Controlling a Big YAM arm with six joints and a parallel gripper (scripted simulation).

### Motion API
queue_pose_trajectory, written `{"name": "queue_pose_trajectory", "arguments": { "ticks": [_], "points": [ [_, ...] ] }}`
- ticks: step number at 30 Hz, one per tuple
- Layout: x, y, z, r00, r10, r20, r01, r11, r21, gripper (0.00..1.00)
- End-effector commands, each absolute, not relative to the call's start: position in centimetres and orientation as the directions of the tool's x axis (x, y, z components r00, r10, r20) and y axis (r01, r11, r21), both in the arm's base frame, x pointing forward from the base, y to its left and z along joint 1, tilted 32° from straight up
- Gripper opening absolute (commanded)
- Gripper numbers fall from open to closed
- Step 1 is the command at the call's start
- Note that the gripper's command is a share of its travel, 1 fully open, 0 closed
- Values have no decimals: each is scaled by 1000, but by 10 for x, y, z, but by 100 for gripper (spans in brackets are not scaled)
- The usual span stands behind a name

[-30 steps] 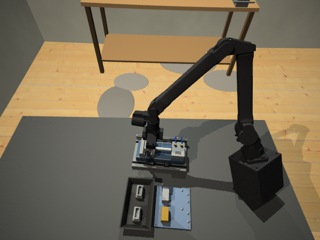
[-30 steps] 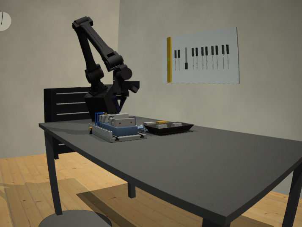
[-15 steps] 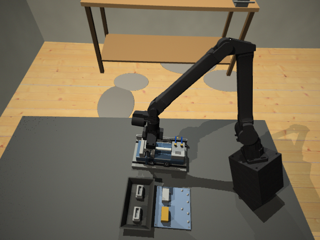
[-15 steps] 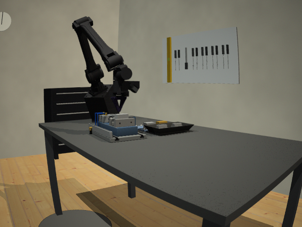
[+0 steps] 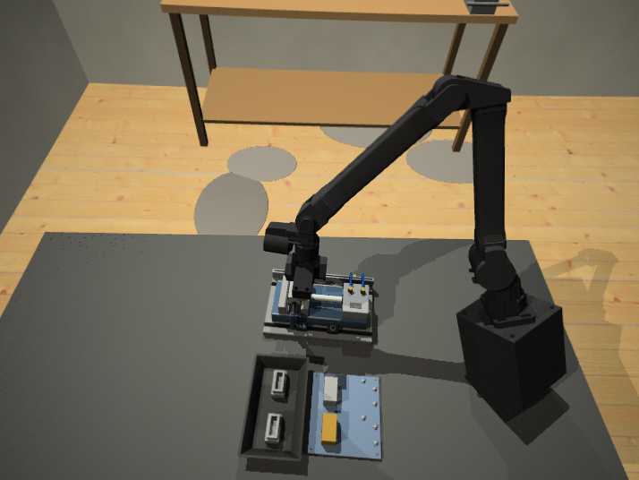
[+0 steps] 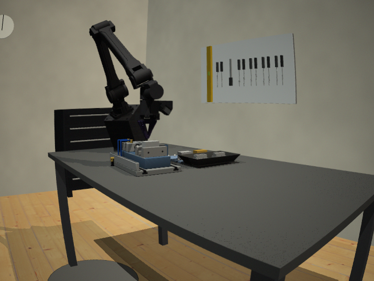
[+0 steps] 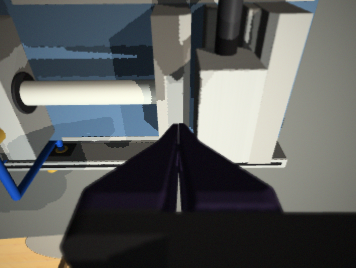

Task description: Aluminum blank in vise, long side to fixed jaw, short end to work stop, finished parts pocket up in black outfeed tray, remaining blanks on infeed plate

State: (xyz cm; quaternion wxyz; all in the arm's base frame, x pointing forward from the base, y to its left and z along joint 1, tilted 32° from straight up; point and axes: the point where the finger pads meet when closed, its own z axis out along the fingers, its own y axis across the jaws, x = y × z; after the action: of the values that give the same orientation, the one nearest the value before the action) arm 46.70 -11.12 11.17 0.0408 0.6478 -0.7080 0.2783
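With the vise [image 5: 330, 312] [image 6: 155, 162] [image 7: 90, 122] as landmark, the outfeed tray [image 5: 250, 407] [image 6: 208, 160] and infeed plate [image 5: 353, 447] [image 6: 174, 157] both lie off 1 long side of it, next to each other. The tray holds 2 finished parts, 1 [image 5: 274, 383] [image 6: 200, 156] nearer the vise and 1 [image 5: 268, 427] [image 6: 219, 154] farther off, both with pockets up. On the plate lie 1 gray blank [image 5: 330, 388] [image 6: 184, 152] nearer the vise and 1 brass blank [image 5: 328, 428] [image 6: 199, 150] beyond it, both apart from the pins in sight. Inside the vise, 1 aluminum blank [image 7: 231, 110] [image 6: 150, 143] sits alongside the fixed jaw [image 5: 283, 296] [image 6: 154, 152] [image 7: 289, 75], its short end at the work stop [image 7: 228, 30]. The gripper [image 5: 302, 296] [image 6: 147, 138] [image 7: 178, 133] is over the vise, fingers closed together with nothing between them. I judge the step in hand to be seating that blank, the sorting looking done. The next move likely calls for closed tips used as a pusher: a light nudge toward the fixed jaw or stop if 1 contact is loose, otherwise a straight lift away. Pushing off-center could turn the blank; whether it lies flush on the 2 bars, I cannot tell.
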Motion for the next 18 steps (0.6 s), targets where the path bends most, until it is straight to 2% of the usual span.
{"name": "queue_pose_trajectory", "arguments": {
  "ticks": [1, 18],
  "points": [
    [463, -110, 96, -148, -896, 419, -947, 6, -321, 0],
    [464, -104, 96, -146, -897, 417, -946, 3, -325, 0]
  ]
}}
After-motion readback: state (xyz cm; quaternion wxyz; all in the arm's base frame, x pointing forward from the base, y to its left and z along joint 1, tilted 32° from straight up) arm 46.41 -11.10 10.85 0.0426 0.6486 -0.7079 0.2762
